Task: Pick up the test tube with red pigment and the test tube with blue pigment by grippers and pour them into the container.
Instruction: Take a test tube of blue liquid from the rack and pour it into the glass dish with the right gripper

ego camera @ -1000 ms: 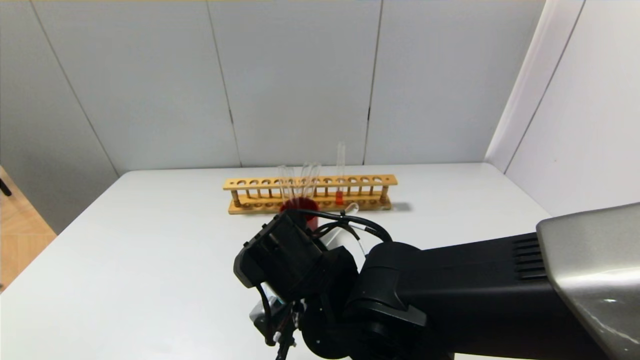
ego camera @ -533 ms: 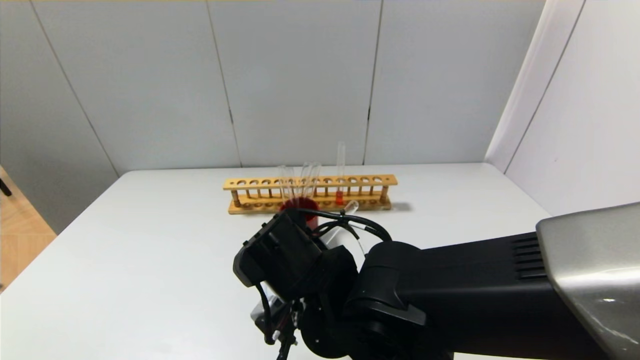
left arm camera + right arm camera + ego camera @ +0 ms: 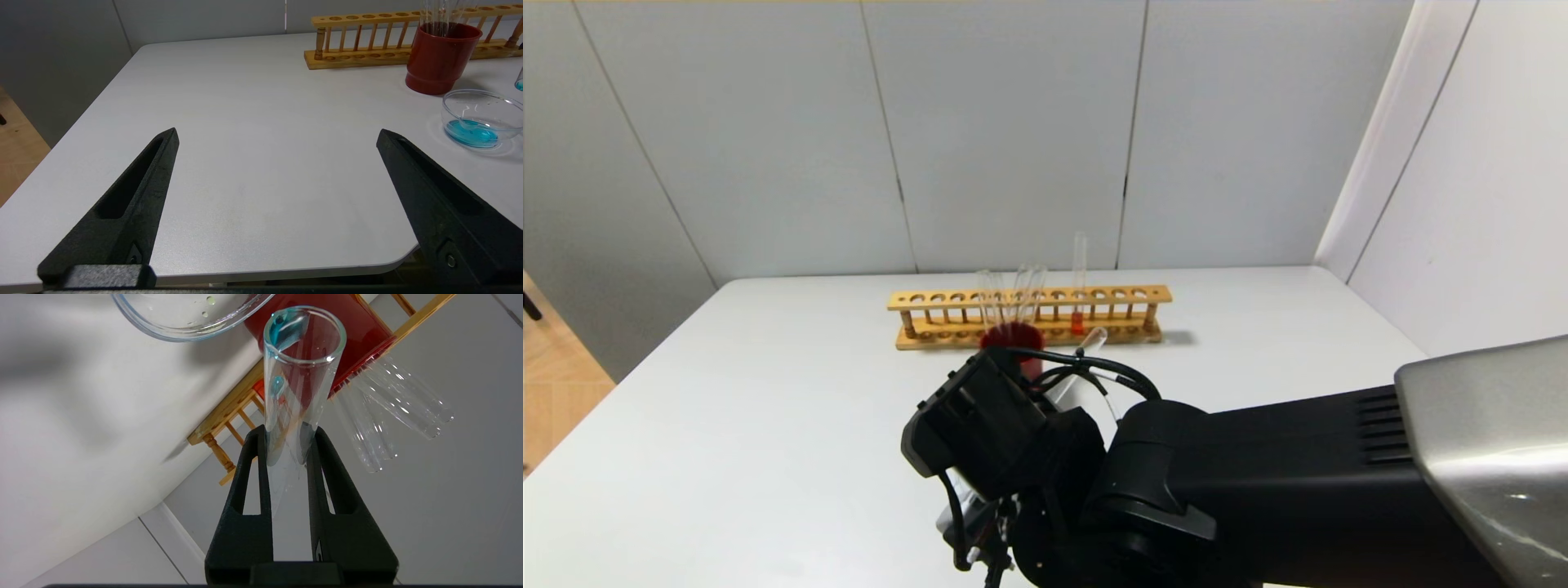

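My right gripper [image 3: 286, 433] is shut on the test tube with blue pigment [image 3: 300, 371], which is tilted, with blue drops clinging near its open mouth. That mouth is close beside the rim of the container [image 3: 163, 328]. The container [image 3: 478, 96] is a low clear glass dish holding a pool of blue liquid, just in front of the red cup. The test tube with red pigment [image 3: 1078, 282] stands upright in the wooden rack [image 3: 1029, 298]. My left gripper [image 3: 278, 132] hangs open and empty over the table's near left corner.
A dark red cup [image 3: 439, 57] with several colourless tubes [image 3: 1013, 294] stands in front of the rack. My bulky right arm [image 3: 1258, 490] hides the dish in the head view. The table edge [image 3: 245, 273] lies right under the left gripper.
My right wrist has barely moved, the tube still held in it. Nothing else has moved.
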